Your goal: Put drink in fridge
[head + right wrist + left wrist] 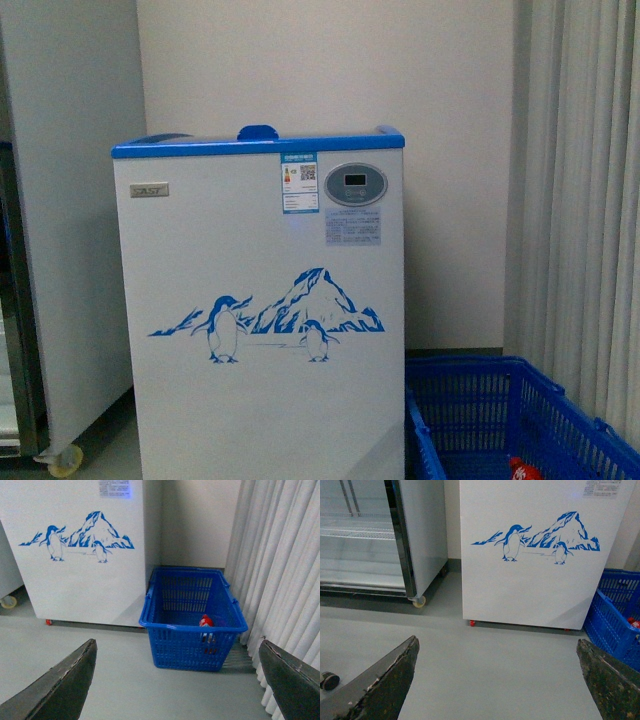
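The fridge is a white chest freezer with a blue rim and penguin-and-mountain artwork, standing straight ahead. It also shows in the left wrist view and the right wrist view. The drink shows as a red cap and label inside the blue mesh basket; a red bit of it shows in the front view. My left gripper is open and empty above the bare floor. My right gripper is open and empty, well short of the basket.
A tall grey-white cabinet on casters stands left of the fridge, its glass-front side in the left wrist view. Pale curtains hang right of the basket. Grey floor lies in front.
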{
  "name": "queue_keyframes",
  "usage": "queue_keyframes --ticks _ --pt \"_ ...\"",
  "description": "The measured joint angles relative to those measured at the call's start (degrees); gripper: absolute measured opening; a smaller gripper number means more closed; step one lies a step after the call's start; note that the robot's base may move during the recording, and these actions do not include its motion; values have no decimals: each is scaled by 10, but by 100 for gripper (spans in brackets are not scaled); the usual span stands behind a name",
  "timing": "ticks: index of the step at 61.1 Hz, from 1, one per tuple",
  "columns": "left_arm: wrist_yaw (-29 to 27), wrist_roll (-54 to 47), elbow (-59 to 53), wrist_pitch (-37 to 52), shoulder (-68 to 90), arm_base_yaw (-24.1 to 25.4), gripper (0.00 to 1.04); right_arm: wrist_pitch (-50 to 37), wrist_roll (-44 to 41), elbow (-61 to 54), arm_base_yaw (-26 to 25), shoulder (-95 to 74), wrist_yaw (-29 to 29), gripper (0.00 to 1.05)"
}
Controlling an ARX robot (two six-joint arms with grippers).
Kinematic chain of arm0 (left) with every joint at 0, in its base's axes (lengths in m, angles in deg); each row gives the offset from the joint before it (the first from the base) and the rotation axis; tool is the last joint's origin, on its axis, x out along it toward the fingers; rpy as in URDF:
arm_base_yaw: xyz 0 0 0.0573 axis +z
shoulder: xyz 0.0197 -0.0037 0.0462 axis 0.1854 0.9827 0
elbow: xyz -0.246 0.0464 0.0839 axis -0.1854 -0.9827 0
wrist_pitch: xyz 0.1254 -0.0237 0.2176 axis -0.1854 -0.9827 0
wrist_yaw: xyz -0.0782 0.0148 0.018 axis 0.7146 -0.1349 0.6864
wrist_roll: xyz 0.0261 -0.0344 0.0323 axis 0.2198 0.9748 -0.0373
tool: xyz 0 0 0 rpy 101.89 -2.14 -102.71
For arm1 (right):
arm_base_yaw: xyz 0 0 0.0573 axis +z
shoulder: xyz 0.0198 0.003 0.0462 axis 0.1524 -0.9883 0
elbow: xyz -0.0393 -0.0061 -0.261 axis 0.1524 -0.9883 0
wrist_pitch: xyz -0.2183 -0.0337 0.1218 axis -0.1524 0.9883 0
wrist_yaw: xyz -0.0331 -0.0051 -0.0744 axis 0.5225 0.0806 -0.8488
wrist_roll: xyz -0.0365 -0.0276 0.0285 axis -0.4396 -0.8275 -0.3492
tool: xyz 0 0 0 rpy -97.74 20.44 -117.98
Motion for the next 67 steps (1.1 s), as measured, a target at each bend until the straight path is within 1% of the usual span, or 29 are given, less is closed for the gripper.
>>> queue_keyframes --ticks 67 --pt "0 0 0 0 0 0 97 0 0 0 0 0 0 97"
